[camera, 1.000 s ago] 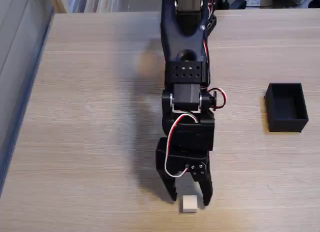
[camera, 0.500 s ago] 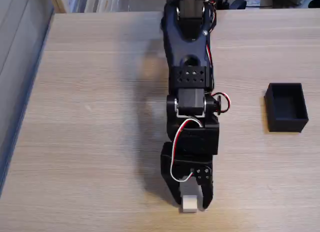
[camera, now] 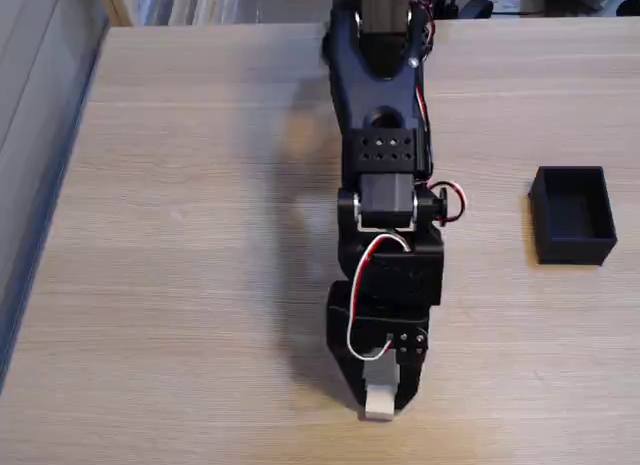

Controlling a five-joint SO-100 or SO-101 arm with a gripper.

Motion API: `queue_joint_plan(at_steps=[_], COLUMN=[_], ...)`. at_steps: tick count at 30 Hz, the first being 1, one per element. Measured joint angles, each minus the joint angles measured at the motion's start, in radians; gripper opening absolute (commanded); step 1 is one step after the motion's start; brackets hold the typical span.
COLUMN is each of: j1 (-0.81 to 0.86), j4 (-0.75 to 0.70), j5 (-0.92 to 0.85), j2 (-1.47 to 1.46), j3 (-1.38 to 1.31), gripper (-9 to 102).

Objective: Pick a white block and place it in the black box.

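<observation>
Gripper [camera: 380,403] is pinching the white block [camera: 379,399] between both fingers, down near the front edge of the wooden table [camera: 180,235]. Black box [camera: 573,214] is sitting open-topped well off to the right.

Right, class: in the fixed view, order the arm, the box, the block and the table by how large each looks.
1. Table, spanning nearly the whole picture.
2. Arm, though it stands nearer the camera, which inflates it.
3. Box.
4. Block, partly hidden between the gripper fingers.
</observation>
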State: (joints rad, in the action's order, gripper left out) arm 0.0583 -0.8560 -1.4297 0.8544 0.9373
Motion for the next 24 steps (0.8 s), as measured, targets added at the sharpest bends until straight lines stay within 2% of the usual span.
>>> queue_joint_plan(at_steps=[11,24], j1=[-0.023,-0.249], j4=[0.046,0.11], j5=[0.043,0.049], j2=[0.499,1.075], j3=[0.552,1.08], gripper=[2,2])
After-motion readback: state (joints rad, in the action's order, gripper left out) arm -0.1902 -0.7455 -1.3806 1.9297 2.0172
